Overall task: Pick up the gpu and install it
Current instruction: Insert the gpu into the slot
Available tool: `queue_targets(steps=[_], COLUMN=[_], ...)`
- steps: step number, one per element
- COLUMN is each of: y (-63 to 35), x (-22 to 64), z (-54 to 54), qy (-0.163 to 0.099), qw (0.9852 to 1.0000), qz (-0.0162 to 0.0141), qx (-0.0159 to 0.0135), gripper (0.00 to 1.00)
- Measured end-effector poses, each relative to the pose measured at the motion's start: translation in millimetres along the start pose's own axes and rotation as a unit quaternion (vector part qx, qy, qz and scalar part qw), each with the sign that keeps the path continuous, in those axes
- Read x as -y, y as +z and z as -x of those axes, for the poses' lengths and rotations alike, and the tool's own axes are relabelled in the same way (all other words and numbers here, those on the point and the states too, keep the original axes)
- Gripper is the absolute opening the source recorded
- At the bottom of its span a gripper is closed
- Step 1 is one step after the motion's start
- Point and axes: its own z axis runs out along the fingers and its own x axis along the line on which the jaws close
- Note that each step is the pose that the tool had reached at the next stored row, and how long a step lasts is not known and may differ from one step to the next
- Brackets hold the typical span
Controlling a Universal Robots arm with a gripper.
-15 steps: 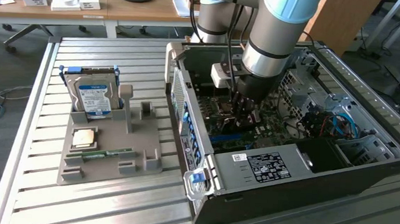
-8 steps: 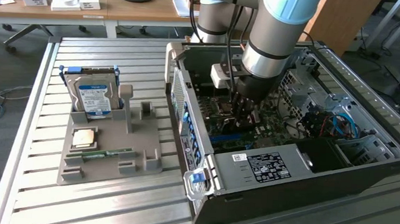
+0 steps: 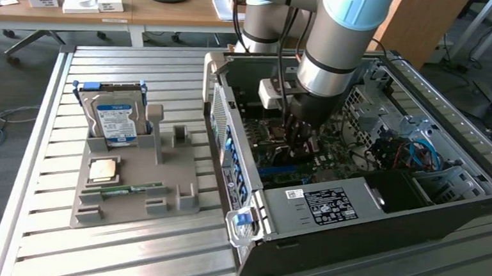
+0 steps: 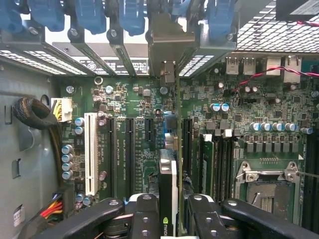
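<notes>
Exterior camera looks down from high, table-wide; wrist camera hangs close over the motherboard [image 4: 149, 114], shared near the exterior's centre.

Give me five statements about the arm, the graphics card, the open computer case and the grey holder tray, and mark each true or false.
1. The gripper holds the thin dark graphics card edge-on above the green motherboard. True.
2. The arm reaches into the open black computer case. True.
3. The silver hard drive with a blue-white label lies inside the case. False: it stands upright in the grey holder tray.
4. The tray sits on the case. False: beside it, on the slatted metal table.
5. The narrow green memory stick lies in the tray. True.
</notes>
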Motion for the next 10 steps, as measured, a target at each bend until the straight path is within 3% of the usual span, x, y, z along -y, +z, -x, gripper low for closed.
queue_targets(steps=[10], y=[2.2], x=[-1.1], z=[-0.1], qy=[0.014], qw=[0.9999], qz=[-0.0004], qx=[-0.0010], gripper=[0.27])
